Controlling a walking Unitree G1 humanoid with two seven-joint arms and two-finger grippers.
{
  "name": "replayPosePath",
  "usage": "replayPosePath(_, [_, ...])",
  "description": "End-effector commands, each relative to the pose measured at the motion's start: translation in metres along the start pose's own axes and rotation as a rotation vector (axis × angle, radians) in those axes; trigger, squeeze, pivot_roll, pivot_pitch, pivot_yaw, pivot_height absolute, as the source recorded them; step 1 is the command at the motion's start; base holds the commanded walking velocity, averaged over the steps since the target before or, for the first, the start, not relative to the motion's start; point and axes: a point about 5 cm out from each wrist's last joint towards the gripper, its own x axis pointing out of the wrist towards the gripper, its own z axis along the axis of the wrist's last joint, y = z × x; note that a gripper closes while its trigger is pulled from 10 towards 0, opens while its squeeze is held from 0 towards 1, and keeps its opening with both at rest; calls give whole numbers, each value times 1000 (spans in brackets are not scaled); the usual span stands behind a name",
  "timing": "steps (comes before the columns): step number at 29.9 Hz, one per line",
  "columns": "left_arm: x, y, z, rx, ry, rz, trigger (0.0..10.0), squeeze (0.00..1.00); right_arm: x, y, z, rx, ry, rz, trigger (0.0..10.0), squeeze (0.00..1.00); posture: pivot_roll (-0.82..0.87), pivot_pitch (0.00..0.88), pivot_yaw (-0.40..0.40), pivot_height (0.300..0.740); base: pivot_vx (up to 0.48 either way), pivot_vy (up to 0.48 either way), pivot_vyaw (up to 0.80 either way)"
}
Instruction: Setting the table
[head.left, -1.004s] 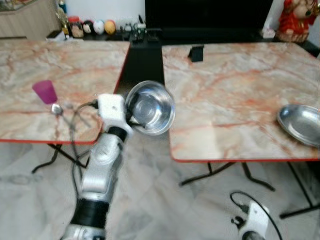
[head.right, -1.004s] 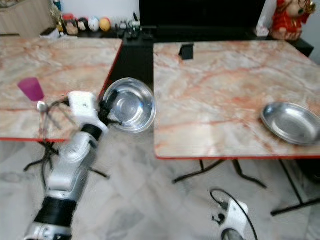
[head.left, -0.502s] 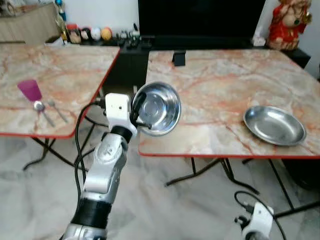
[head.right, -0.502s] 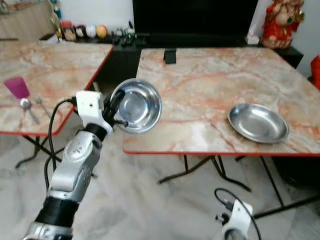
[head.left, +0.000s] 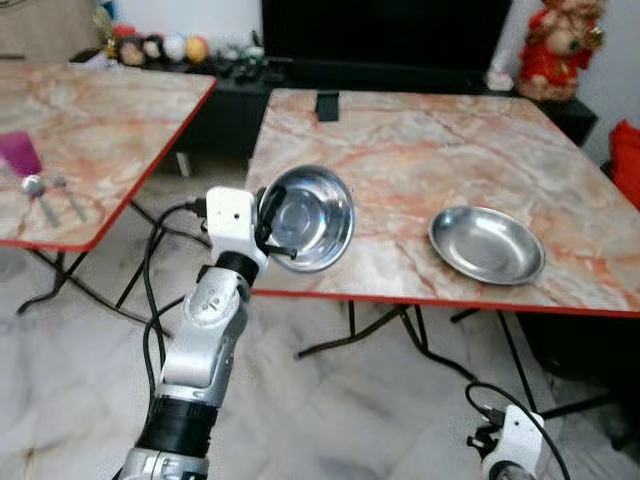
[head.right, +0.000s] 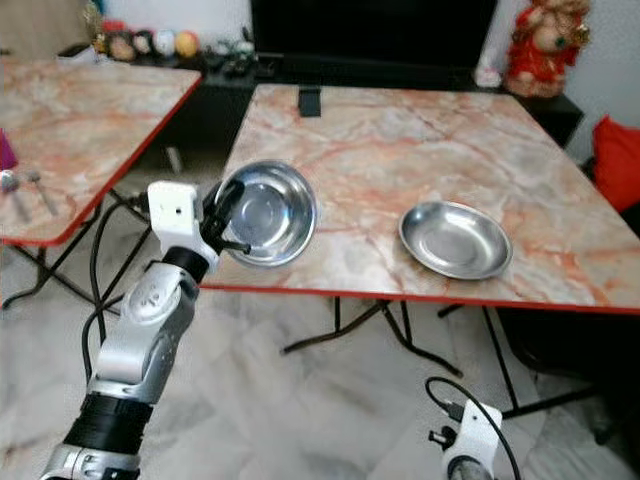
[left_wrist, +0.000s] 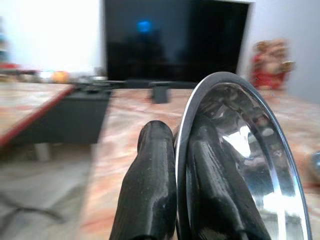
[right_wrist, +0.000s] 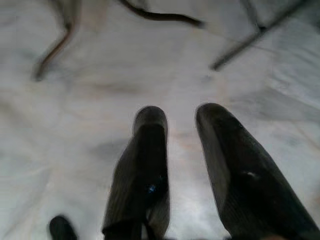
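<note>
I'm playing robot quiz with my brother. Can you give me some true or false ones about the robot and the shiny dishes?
1. The left gripper holds a steel bowl by its rim. True.
2. The steel plate lies on the floor. False: it lies on the marble table.
3. The right gripper holds a spoon. False: it is open, over the floor.
4. The purple cup stands on the other table. True.

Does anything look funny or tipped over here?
Nothing is spilled or broken. The one odd sight: the round shiny steel bowl stands on edge in the air, its rim pinched by the left tool at the near edge of the marble-patterned table. The shallow steel plate lies flat there.
</note>
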Motion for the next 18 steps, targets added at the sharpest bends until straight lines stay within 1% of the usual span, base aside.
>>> replayPosePath(1, [1, -6, 5, -6, -16, -17, 10000, 0, 1, -5, 4, 1, -10, -11, 10000, 0, 46, 0, -35, 740, 0, -337, 0])
replayPosePath(3, [0, -6, 5, -6, -14, -16, 10000, 0, 0, -5, 3, 15, -9, -10, 10000, 0, 47, 0, -36, 740, 0, -338, 0])
replayPosePath(10, [0, -5, 4, -4, -9, -17, 10000, 0, 1, -5, 4, 13, -10, -9, 10000, 0, 42, 0, -33, 740, 0, -337, 0])
replayPosePath(18, [0, -8, 4, -9, -6, -29, 10000, 0, 0, -4, 4, 33, -18, -15, 10000, 0, 37, 0, -30, 740, 0, -339, 0])
